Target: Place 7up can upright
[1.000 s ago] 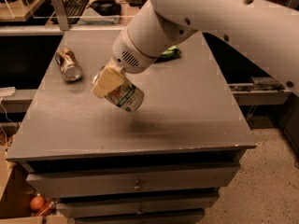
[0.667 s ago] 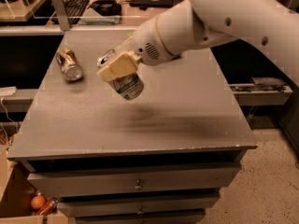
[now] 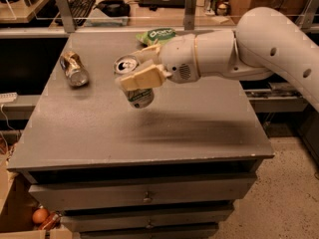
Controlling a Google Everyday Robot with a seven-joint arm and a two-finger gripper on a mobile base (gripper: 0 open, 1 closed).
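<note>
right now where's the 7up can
In the camera view the 7up can sits clamped in the gripper, tilted, above the grey table left of centre, with the brown-and-silver can lying to its left.

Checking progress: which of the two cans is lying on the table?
The brown-and-silver can, on its side at the left rear of the table; the 7up can is held tilted above it in the gripper.

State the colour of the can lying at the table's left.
Brown-and-silver can, camera view; pincer grips 7up can above the table.
</note>
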